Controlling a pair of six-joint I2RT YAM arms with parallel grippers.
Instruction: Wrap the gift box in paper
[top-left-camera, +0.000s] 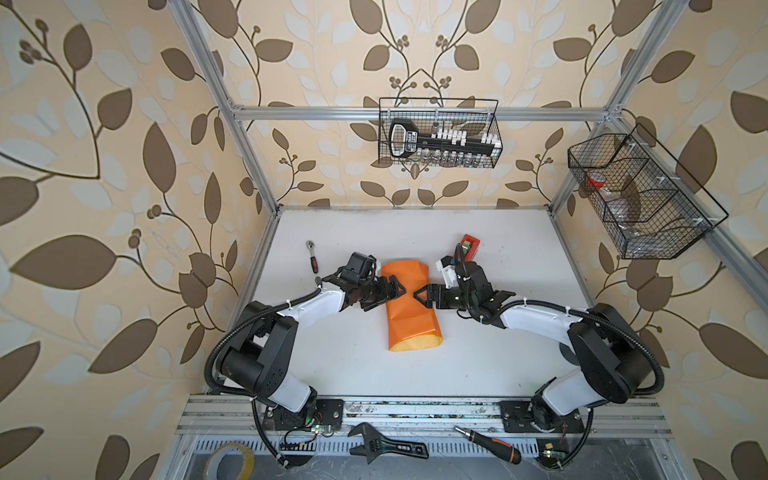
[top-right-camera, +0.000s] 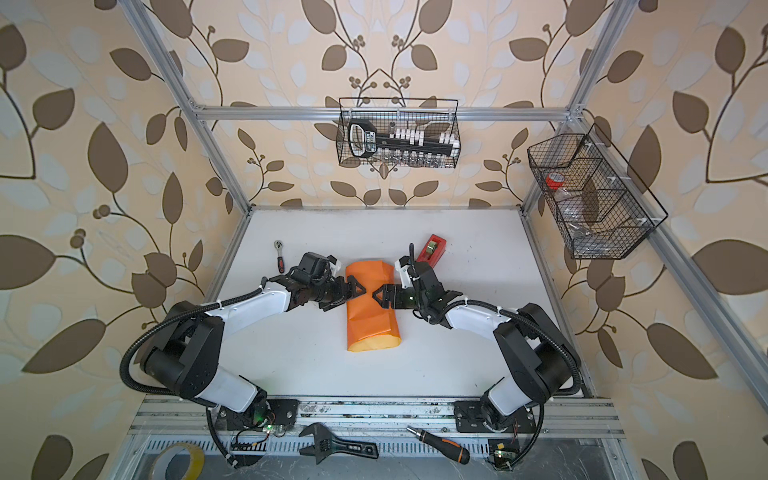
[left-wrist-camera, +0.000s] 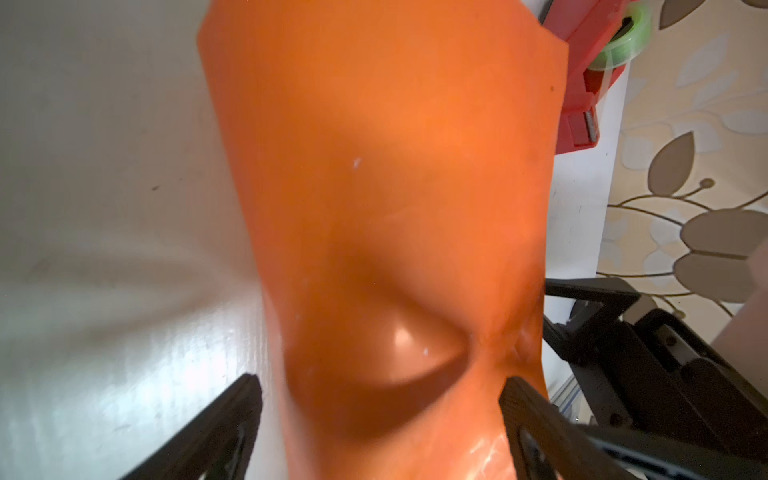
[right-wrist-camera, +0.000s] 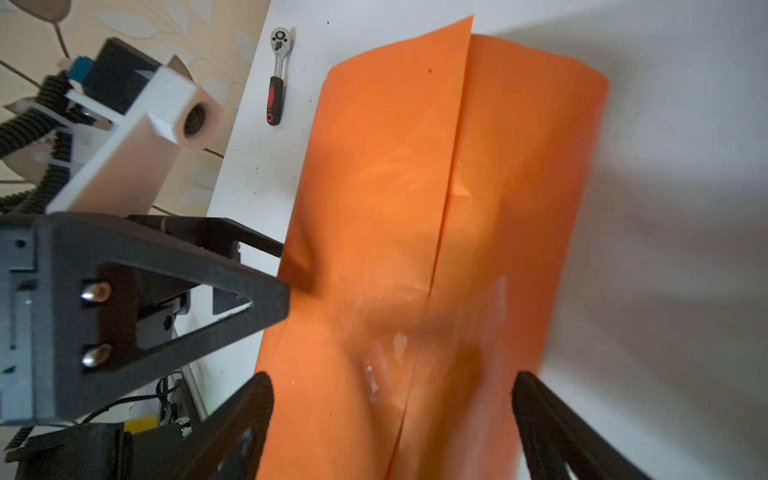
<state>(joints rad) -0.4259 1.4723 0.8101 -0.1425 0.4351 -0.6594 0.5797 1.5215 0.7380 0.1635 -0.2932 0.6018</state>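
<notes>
Top views both show the paper (top-left-camera: 411, 307) folded into an orange tube, its yellow inside showing at the near end, lying in the middle of the table (top-left-camera: 478, 357). The left gripper (top-left-camera: 400, 289) and right gripper (top-left-camera: 418, 296) meet its pinched waist from opposite sides, each with jaws spread wide astride the tube

The white flat table (top-left-camera: 353, 374) is occupied by folded orange paper (top-left-camera: 411, 320), a small red-handled metal ratchet (top-left-camera: 312, 257) and a red plastic tape dispenser (top-left-camera: 473, 244).
</notes>
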